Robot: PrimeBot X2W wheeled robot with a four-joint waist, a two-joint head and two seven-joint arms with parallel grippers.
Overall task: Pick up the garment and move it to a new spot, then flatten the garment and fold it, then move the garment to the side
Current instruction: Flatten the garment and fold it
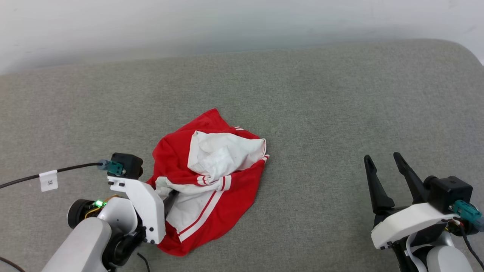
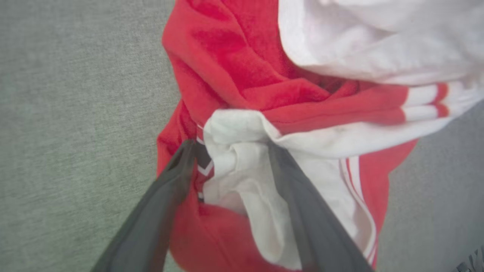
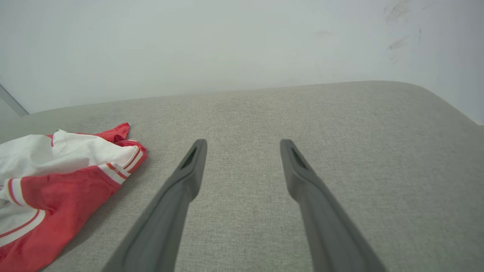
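**A:** Where is the garment [image 1: 211, 177]?

**B:** In the head view it lies crumpled left of centre in the lower half of the frame, on the grey cushion [image 1: 321, 113]. It is red, with a white sleeve bunched on top and striped trim showing. In the right wrist view the garment [image 3: 56, 181] sits at the lower left edge.

**A:** And the left gripper [image 2: 231, 151]?

**B:** It is at the heap's lower left side in the head view. Its white wrist housing covers most of it there. In the left wrist view its two dark fingers [image 2: 302, 211] rise from the bottom edge, spread wide. A fold of white cloth lies between them, touching the right-hand finger. The jaws are released, not pinching the fold.

**A:** The right gripper [image 1: 382, 158]?

**B:** It is at the lower right of the head view, well apart from the garment. Its fingers point up the frame, spread, with nothing between them. In its own wrist view the right gripper [image 3: 244, 143] is over bare grey fabric.

**A:** Anything else?

**B:** A pale wall [image 1: 227, 22] runs across the top. A black cable with a white tag [image 1: 48, 180] comes in from the left edge.
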